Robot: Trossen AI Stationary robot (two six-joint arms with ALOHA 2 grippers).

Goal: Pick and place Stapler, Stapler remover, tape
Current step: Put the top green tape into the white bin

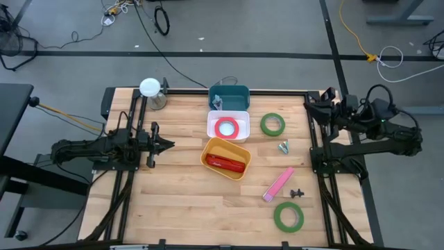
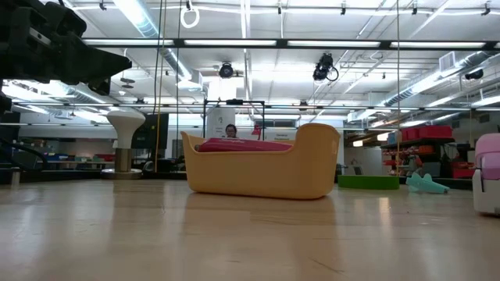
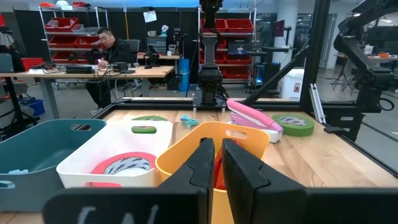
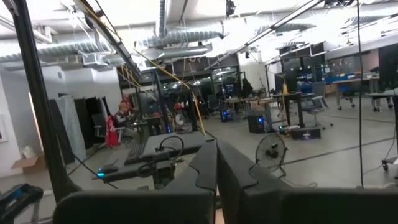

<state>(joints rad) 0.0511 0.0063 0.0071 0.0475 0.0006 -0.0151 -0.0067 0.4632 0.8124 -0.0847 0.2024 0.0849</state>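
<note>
No legible writing; left pincer (image 1: 168,144) pressed together and empty, just left of the yellow bin (image 1: 225,158) holding—apparently—the red stapler (image 1: 226,163); right pincer (image 1: 310,105) likewise closed.

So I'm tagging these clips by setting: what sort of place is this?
Most likely a robotics lab or workshop. Shelving with red bins lines the back, a person works at a desk, and exposed ducts and cables run overhead around the wooden table.

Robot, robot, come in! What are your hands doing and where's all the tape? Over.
Left gripper and right gripper both shut, empty, at table sides. Red tape in white bin; two green tapes on table. Path clear.
</note>
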